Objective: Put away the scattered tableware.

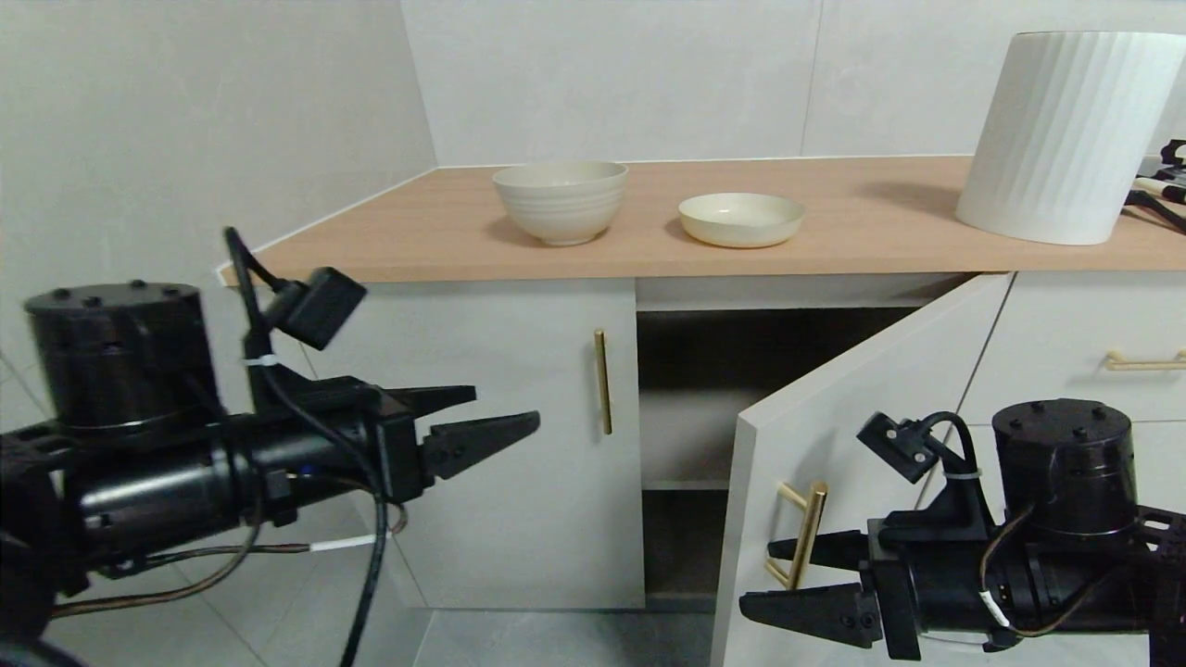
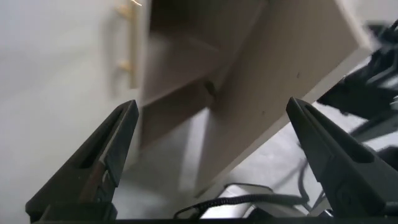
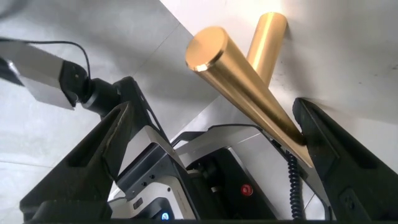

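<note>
On the wooden worktop (image 1: 862, 208) we've got a deep bowl (image 1: 561, 201) and, near it, a shallow dish (image 1: 740, 219), both upright and not touching. White ribbed container (image 1: 1066, 134) stands well to their right, tiled wall (image 1: 602, 74) behind. Below, the cabinet door (image 1: 834, 435) hangs open. Right pincer (image 1: 755, 579) is released, brass handle (image 3: 249, 124) between its fingers. Left pincer (image 1: 505, 408) is released and empty, in front of the shut door (image 1: 519, 445).

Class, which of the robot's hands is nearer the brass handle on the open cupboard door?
Right. The right hand straddles the handle; the left hand hovers before the closed door.
</note>
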